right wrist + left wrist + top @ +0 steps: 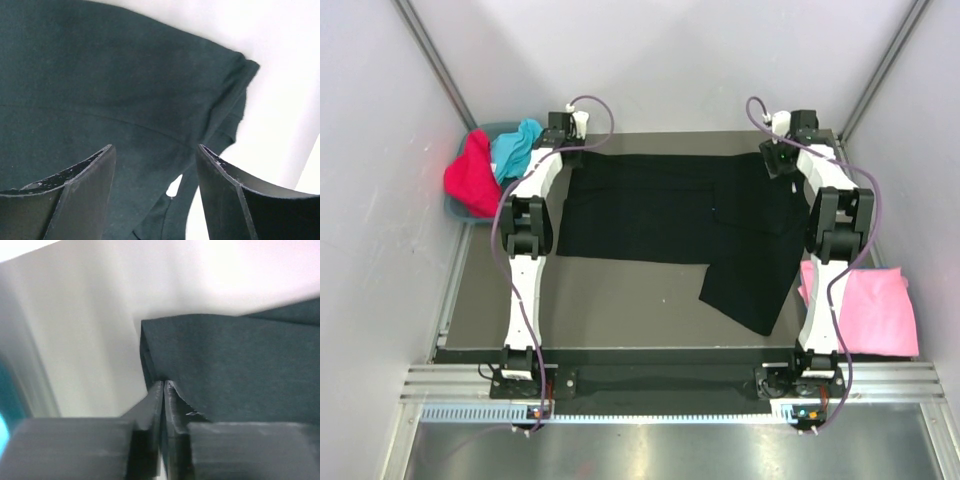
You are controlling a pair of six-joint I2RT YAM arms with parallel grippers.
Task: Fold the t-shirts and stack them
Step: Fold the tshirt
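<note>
A large black t-shirt (670,210) lies spread across the dark table, its lower right part folded down towards the front. My left gripper (570,140) is at the shirt's far left corner, and in the left wrist view it (164,385) is shut on the black cloth's edge (240,360). My right gripper (778,158) is at the far right corner. In the right wrist view it (155,148) is open, its fingers straddling the black cloth (100,75) near a sleeve hem. A pink tee (875,310) lies at the right. Red (470,175) and turquoise (515,148) tees lie at the far left.
The red and turquoise tees sit heaped in a grey-blue bin (460,212) off the table's far left corner. White walls close in both sides and the back. The table's front strip (620,300) shows bare dark surface.
</note>
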